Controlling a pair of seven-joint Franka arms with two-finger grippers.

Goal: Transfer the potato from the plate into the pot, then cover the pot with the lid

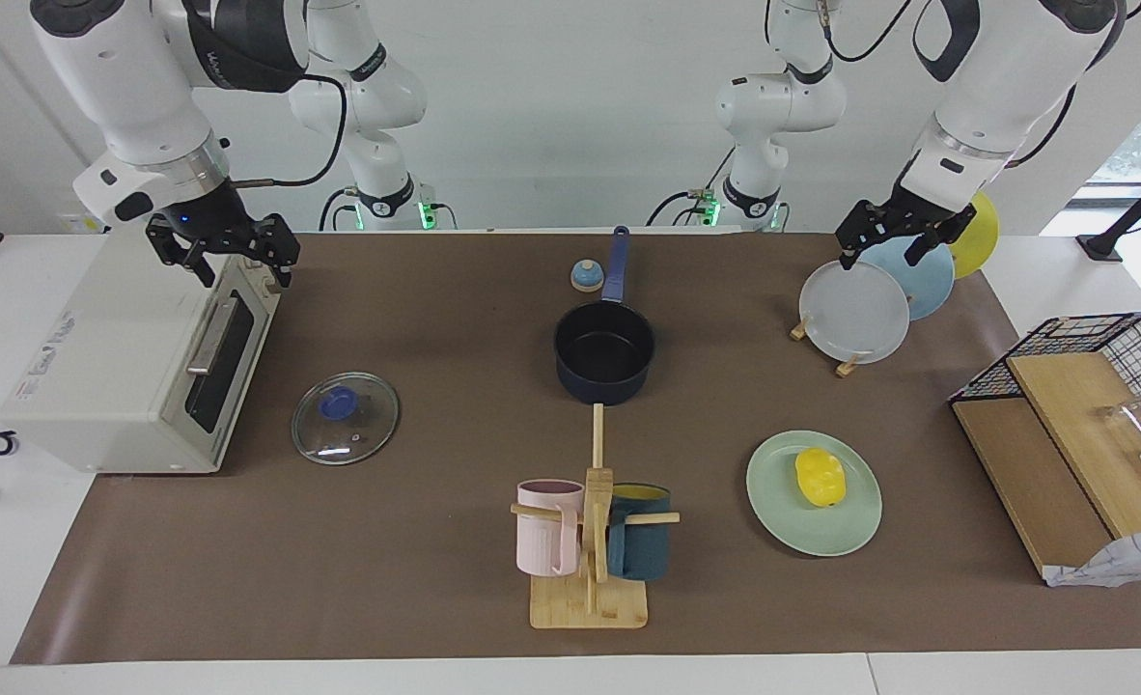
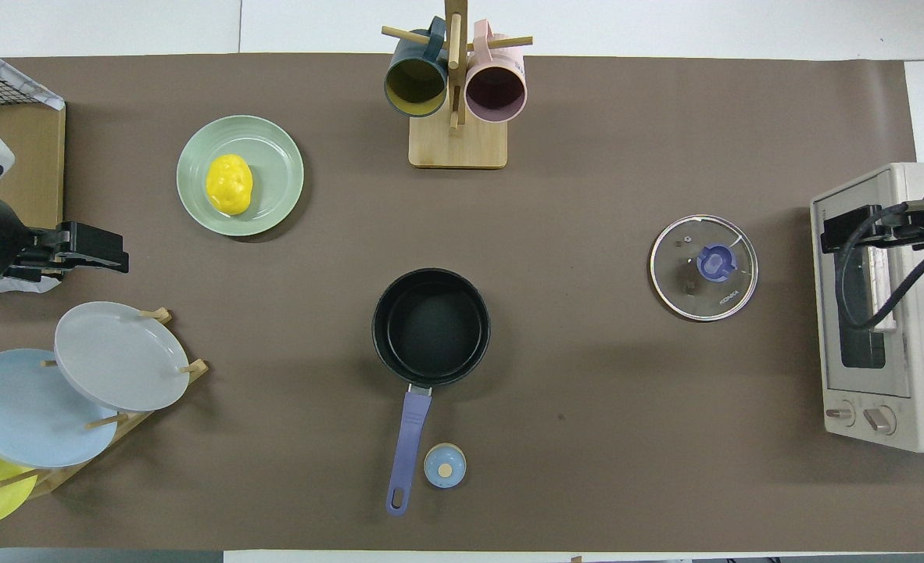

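Note:
The yellow potato (image 1: 819,476) (image 2: 229,184) lies on the mint-green plate (image 1: 783,521) (image 2: 278,156) toward the left arm's end of the table. The navy pot (image 1: 604,347) (image 2: 431,324) stands empty mid-table, its blue handle pointing toward the robots. The glass lid (image 1: 368,425) (image 2: 732,270) with a blue knob lies flat toward the right arm's end. My left gripper (image 1: 884,256) (image 2: 114,254) is open and empty, raised over the upright plates. My right gripper (image 1: 242,265) (image 2: 841,234) is open and empty over the toaster oven's door edge.
A toaster oven (image 1: 126,367) (image 2: 876,313) stands beside the lid. A mug tree (image 1: 590,579) (image 2: 456,145) stands farther from the robots than the pot. A bell (image 1: 587,276) (image 2: 445,465) sits by the pot handle. A rack holds upright plates (image 1: 855,314) (image 2: 118,356). Wooden boards (image 1: 1072,415) lie beside the green plate.

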